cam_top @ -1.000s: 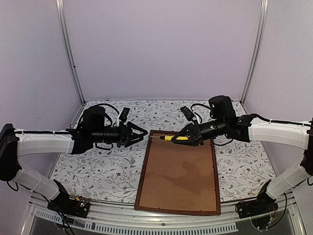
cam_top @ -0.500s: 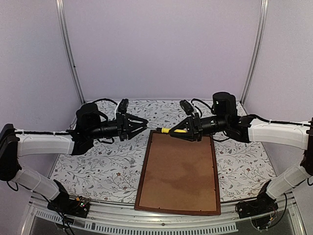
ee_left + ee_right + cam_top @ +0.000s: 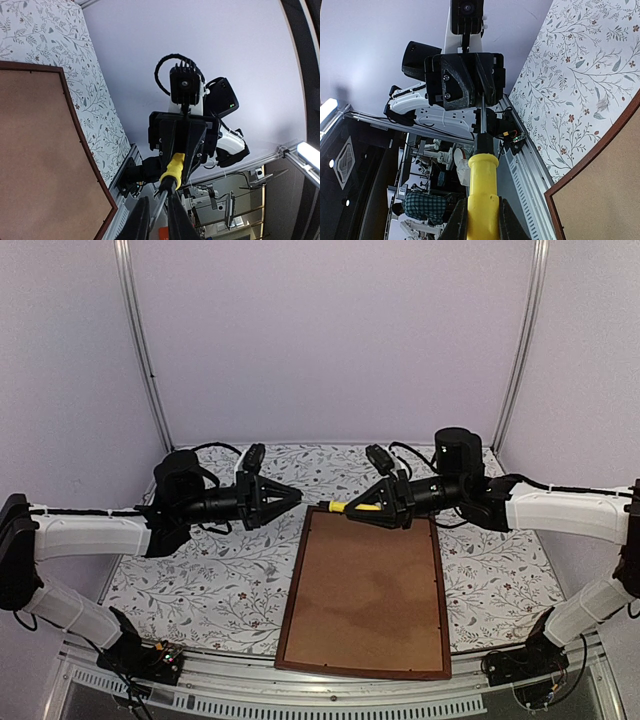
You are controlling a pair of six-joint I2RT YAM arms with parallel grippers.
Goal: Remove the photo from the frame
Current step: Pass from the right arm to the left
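The frame [image 3: 290, 612] of dark reddish wood lies face down on the floral table, and its brown backing board [image 3: 365, 590] faces up. The photo is hidden beneath that board. My right gripper [image 3: 378, 510] hovers over the frame's far edge, shut on the yellow handle of a screwdriver [image 3: 355, 507] that points left. In the right wrist view the handle [image 3: 482, 185] fills the gap between the fingers. My left gripper [image 3: 298, 498] meets it from the left. Its fingers [image 3: 137, 220] are closing around the thin metal shaft [image 3: 159, 212].
The floral table cover [image 3: 200, 580] stretches left of the frame and beyond it. Metal uprights [image 3: 145, 350] and lilac walls enclose the back. The frame's rail shows in the left wrist view [image 3: 86, 142] and in the right wrist view [image 3: 592, 145].
My left gripper has risen and narrowed from about half open around the screwdriver's shaft. My right gripper has lifted the screwdriver a little higher over the frame's far edge.
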